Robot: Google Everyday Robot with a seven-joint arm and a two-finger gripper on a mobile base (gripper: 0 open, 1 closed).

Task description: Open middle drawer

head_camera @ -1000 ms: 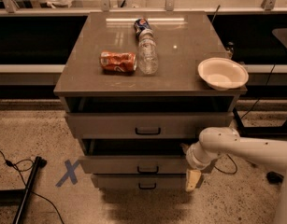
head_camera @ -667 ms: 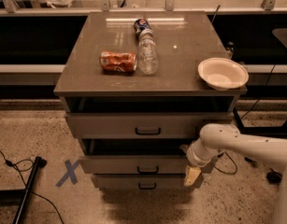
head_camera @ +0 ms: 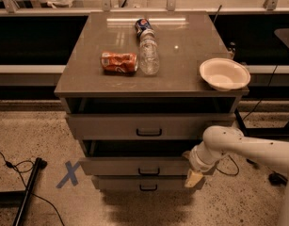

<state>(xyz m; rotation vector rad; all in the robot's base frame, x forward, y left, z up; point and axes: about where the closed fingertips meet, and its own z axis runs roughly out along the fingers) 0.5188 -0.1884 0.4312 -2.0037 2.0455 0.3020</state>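
The grey cabinet has three drawers. The middle drawer is a wide grey front with a small dark pull handle at its centre. It stands out a little, with a dark gap above it. The top drawer is above and the bottom drawer below. My gripper comes in from the right on a white arm. It points down at the right end of the middle drawer's front, well right of the handle.
On the cabinet top lie a crushed orange can, a clear plastic bottle, a blue can and a white bowl at the right edge. A blue X and black cables mark the floor at left.
The arm has shifted only slightly. The gripper stays at the right end of the middle drawer. The drawers have not visibly moved.
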